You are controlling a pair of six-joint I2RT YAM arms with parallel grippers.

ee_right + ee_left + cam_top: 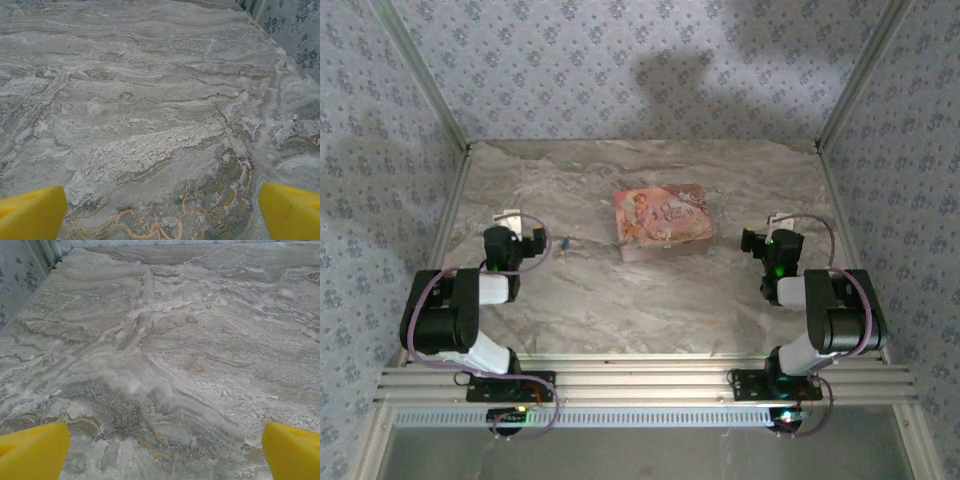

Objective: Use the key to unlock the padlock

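Both wide open and empty, left gripper [161, 452] and right gripper [160, 212]. Tiny padlock [567, 241] lies on the table [620, 300] near the left gripper, left of the pink box [661, 222]. It's so small that a sloppy pinch could skid it away.

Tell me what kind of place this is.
Probably a staged robot test booth: floral-papered walls in a metal frame, a marble-look tabletop, and a left arm and right arm bolted to a rail.
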